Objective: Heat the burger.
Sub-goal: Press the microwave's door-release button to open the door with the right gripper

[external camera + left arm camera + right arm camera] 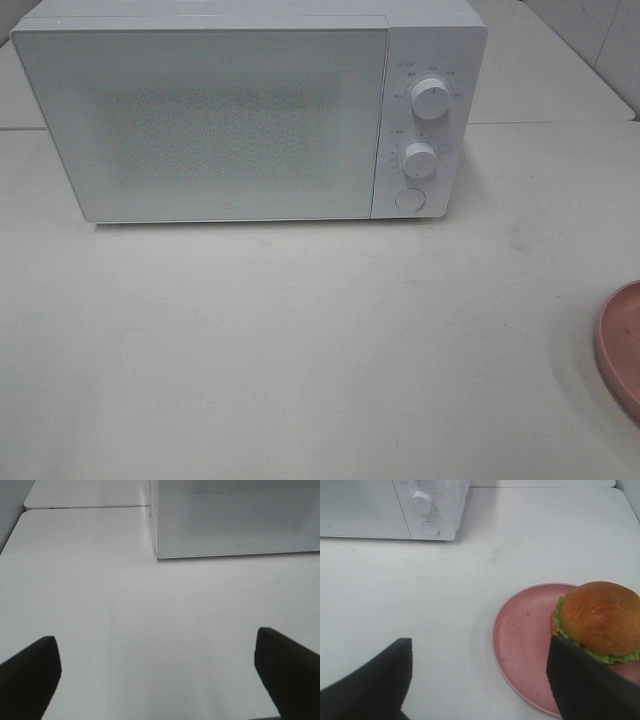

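— So, what does the high camera give?

— One white microwave at the back of the desk, its door closed. On its panel are two knobs, one above the other, with one round button beneath. A sliver of one pink plate shows at the right edge. No arm and no food appear in this view.

— And the left wrist?

— The left claw hangs over bare desk in front of the microwave's left corner. Its jaws are spread as wide as they go and there is nothing between them.

— The right wrist?

— The right claw is also well open and holds nothing. One burger sits on the plate, towards the side away from the microwave, near one finger but not between the two. I can't tell whether that finger touches the plate.

— How far along, then?

— I'd say hardly begun. The burger is on its plate, well apart from the microwave, and the door is shut. Opening the door, carrying the burger in, closing up and turning a knob all look undone.

— The count?

— One microwave, two knobs, one button, one plate, one burger and two claws.
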{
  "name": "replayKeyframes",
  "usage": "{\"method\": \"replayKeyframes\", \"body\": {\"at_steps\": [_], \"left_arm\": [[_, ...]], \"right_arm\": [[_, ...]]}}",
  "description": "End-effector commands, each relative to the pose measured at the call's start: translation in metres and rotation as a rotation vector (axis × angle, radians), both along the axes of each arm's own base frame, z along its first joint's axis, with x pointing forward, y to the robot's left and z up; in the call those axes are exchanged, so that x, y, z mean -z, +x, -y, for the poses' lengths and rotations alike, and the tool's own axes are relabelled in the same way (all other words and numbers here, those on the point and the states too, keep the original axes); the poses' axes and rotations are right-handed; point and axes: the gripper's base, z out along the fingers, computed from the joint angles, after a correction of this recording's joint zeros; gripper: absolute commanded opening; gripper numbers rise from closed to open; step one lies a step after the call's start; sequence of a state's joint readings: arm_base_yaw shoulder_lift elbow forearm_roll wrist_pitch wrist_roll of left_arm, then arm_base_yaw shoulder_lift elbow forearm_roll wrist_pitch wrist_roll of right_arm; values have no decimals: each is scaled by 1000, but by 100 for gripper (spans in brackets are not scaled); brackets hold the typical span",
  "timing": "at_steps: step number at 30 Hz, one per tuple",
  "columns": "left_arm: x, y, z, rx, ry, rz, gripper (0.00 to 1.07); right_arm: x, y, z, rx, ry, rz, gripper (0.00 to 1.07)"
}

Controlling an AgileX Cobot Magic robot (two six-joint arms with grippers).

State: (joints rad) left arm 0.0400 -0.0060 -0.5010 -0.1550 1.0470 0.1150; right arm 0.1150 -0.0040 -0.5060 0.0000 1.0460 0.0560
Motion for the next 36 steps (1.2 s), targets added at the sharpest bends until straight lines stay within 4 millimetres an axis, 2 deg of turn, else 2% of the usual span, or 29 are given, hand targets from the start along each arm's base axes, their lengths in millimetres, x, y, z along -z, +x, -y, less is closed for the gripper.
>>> {"method": "replayKeyframes", "body": {"at_steps": [1,14,20,21,26,36], "left_arm": [[1,-3,0,0,0,31,103],[1,-3,0,0,0,31,103],[1,-3,0,0,0,31,103],[1,-3,0,0,0,31,103],[1,-3,0,0,0,31,103],[1,-3,0,0,0,31,103]], "right_arm": [[-1,-3,0,0,8,37,72],[-1,-3,0,0,8,37,72],[-13,-1,-1,0,19,61,77],[-20,5,-1,2,16,66,78],[-27,23,-3,3,15,61,77],[-32,57,-6,4,3,24,77]]}}
